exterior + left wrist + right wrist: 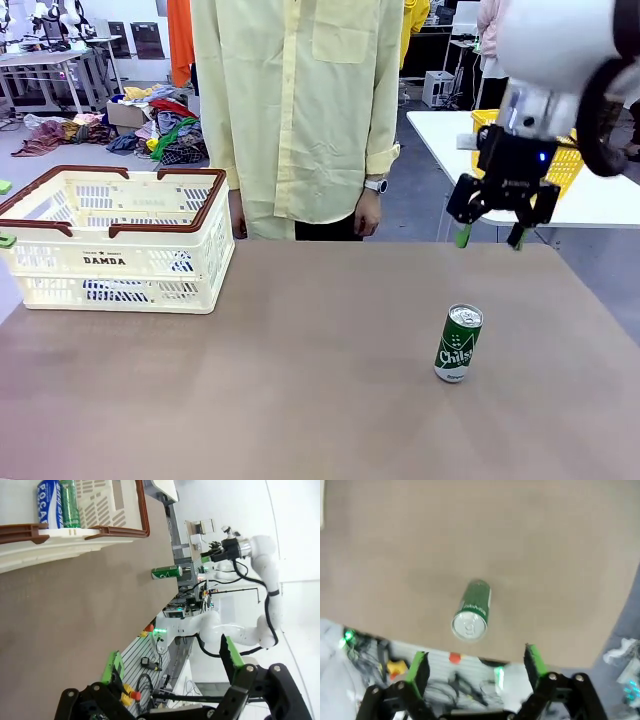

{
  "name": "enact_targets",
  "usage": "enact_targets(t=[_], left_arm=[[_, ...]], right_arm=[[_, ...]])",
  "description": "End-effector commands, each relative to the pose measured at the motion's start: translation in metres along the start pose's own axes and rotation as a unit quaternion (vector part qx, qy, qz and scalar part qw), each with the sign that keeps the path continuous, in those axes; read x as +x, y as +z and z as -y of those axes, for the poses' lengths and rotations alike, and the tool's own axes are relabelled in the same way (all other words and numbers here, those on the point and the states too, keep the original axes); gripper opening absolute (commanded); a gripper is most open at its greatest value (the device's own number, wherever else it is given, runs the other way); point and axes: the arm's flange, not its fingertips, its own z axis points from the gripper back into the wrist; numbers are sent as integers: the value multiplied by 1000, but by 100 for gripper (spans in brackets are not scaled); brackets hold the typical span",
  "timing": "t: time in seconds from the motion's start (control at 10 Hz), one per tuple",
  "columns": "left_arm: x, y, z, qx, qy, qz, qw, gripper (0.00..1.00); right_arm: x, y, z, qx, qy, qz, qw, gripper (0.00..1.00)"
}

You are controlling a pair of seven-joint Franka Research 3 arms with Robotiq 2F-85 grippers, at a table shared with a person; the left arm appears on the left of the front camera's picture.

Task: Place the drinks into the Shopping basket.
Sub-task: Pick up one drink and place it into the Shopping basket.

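Inside basket (95, 510), cans (57, 502) half-cropped

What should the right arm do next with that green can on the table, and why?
Probably lower the right end effector over the green can. Its jaws stand open and empty above the table, and the can stands upright below it, outside the Shopping basket, where two cans already sit.

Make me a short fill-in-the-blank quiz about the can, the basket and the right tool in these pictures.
1. The green can on the table stands ____.
2. The right tool hangs above the can with its jaws ____.
3. The Shopping basket already holds a blue can and a ____ one.
Missing words: upright; open; green
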Motion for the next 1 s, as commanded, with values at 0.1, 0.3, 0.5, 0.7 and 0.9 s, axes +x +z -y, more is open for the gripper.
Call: enact_targets(t=[0.1,0.3,0.5,0.7,0.9], left_arm=[[-3,2,3,1,5,-3,1000,100],[-3,2,3,1,5,-3,1000,100],[-3,2,3,1,5,-3,1000,100],[-3,2,3,1,5,-3,1000,100],[-3,2,3,1,5,-3,1000,100]], right_arm=[[-49,-35,-16,2,-36,67,997,100],[-39,-30,-2,11,-27,43,999,100],[-39,-30,-2,11,-27,43,999,100],[-45,-34,-2,11,-29,53,998,100],[-39,-47,-22,-59,-69,42,995,100]])
